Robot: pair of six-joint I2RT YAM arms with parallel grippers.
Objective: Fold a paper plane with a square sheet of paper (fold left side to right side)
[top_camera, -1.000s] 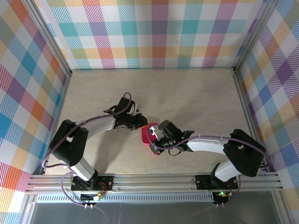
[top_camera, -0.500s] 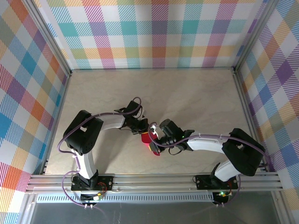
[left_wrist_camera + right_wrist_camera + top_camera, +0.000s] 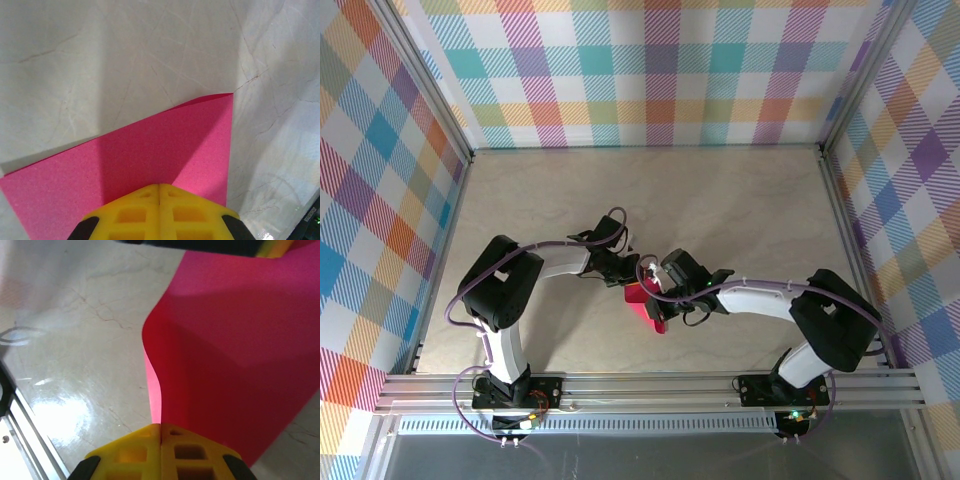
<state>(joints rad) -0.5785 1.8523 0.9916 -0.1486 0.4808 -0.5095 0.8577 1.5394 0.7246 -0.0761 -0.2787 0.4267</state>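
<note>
The paper (image 3: 640,296) lies in the middle of the counter (image 3: 740,210), between the two arms. One second ago it showed from above as a wider pink square. Now it looks narrower, with a darker red part at its far side, and the left arm has swung its elbow inward and brought the left pincer (image 3: 624,280) onto the sheet. I judge that the left-to-right fold is under way but not yet creased.

The left pincer has its yellow fingers pressed together, with the tips on the flat part (whether it pinches or only pushes down, I cannot tell). The right pincer (image 3: 160,426) is closed too, and the pale edge of the paper runs into its seam, so it seems to pinch the sheet.

The paper is thin, matte and magenta, and near the right pincer it rises in a soft curve. The counter is smooth and pale, with marble-like veins and some gloss.
</note>
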